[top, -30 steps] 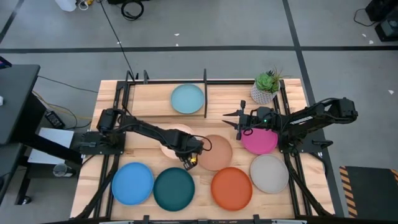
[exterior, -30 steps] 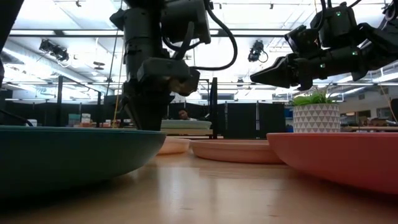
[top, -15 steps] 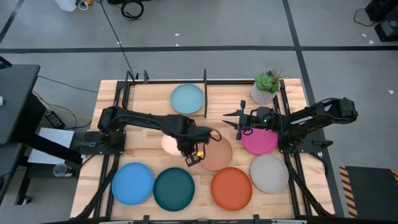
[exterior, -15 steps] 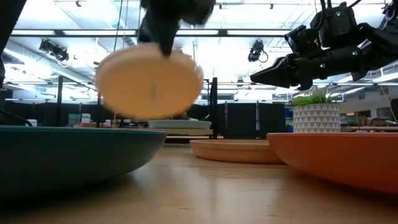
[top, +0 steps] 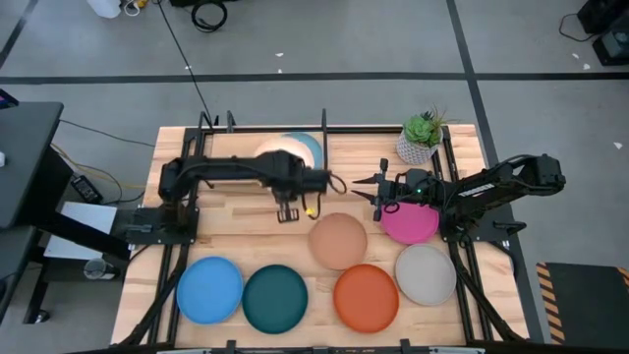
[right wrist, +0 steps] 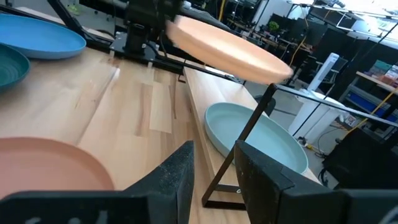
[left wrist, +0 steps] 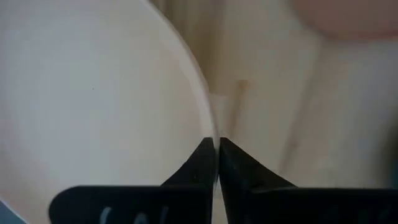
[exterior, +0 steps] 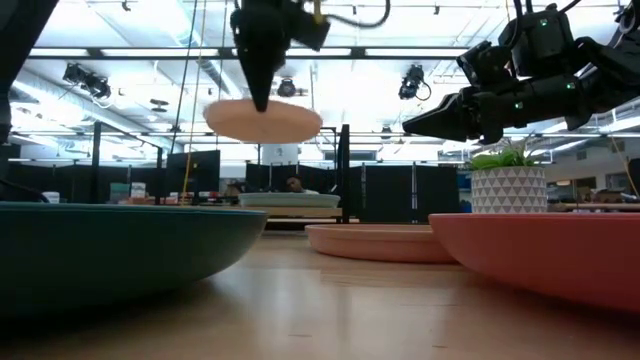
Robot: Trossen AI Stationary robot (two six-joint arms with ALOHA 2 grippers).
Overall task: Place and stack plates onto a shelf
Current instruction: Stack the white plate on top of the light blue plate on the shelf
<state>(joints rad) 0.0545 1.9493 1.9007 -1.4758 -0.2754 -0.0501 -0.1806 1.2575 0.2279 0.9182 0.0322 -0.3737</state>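
Observation:
My left gripper (top: 288, 175) is shut on the cream-white plate (top: 278, 152) and holds it level in the air over the shelf's left bay. Under it the light blue plate (top: 313, 149) lies in that bay, beside the shelf's central divider (top: 324, 147). On the table lie the peach plate (top: 339, 241), magenta plate (top: 411, 222), grey plate (top: 426, 273), orange plate (top: 366, 297), dark teal plate (top: 275, 298) and bright blue plate (top: 209, 289). My right gripper (top: 362, 195) hangs open and empty above the table, left of the magenta plate. My left gripper pinches the cream-white plate's near rim (left wrist: 210, 127) between its two fingers, one inside the rim and one outside. The fingers (exterior: 262, 95) come at it from above, pointing down. The plate is lifted clear and sits about level, above the light blue plate (right wrist: 255, 140).
A small potted plant (top: 423, 138) stands at the table's far right corner, behind the right arm. Black arm mounting frames run along the table's left and right sides. Bare wood shows in the shelf's right bay (top: 369, 147) and between the shelf and the peach plate.
My left gripper has lifted the cream-white plate off the table beside the peach plate and carried it up and toward the far edge, over the light blue plate. The plate tipped steeply on the way and now hangs level. The right arm has kept still.

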